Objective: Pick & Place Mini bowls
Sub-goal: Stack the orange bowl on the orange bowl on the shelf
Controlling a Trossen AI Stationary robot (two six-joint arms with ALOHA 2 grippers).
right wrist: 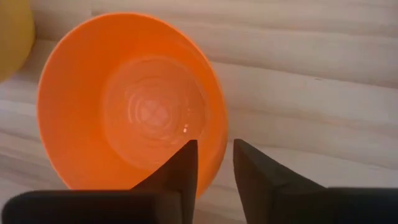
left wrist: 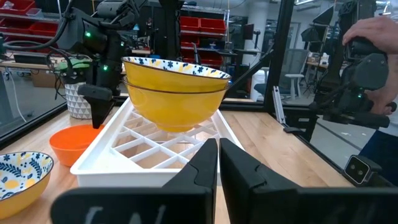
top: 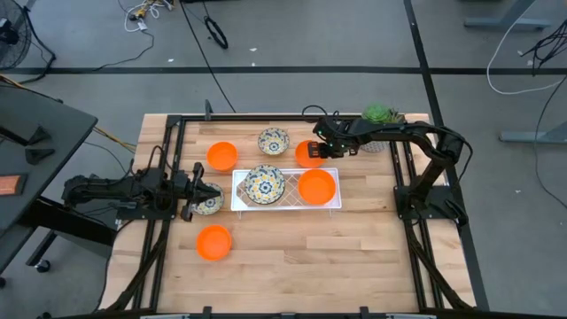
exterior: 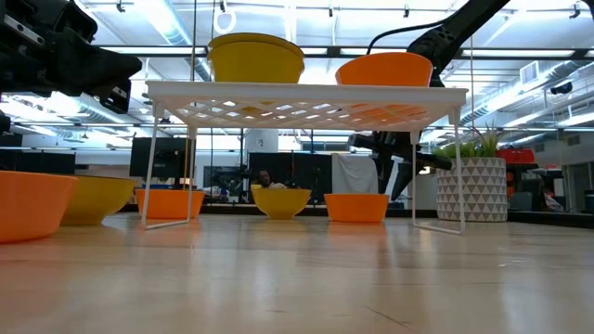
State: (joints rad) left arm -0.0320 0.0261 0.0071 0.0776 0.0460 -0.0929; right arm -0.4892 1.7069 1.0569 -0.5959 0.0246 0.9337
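My right gripper (top: 316, 152) points steeply down over an orange mini bowl (top: 306, 154) that rests on its base at the far side of the table, behind the white rack (top: 239, 177). In the right wrist view the gripper (right wrist: 214, 149) is open, one finger inside the bowl (right wrist: 124, 106) and one outside its rim. The rack holds stacked yellow floral bowls (left wrist: 174, 93) and an orange bowl (top: 316, 186). My left gripper (left wrist: 218, 146) waits shut and level at the table's left, above a floral bowl (top: 210, 205). My right gripper straddles the orange bowl's rim (right wrist: 219, 140) from above, on the right-hand side, one finger (right wrist: 183, 165) inside and one outside. A gap shows beside the outer finger. I cannot tell whether the inner finger touches the wall. The bowl sits upright on the table.
Loose bowls stand on the table: orange (top: 221, 155), floral (top: 273, 141) and orange (top: 213, 242). A potted green plant (top: 381, 115) stands at the far right, close to my right arm. A person's hand (left wrist: 373, 31) shows beyond the table in the left wrist view.
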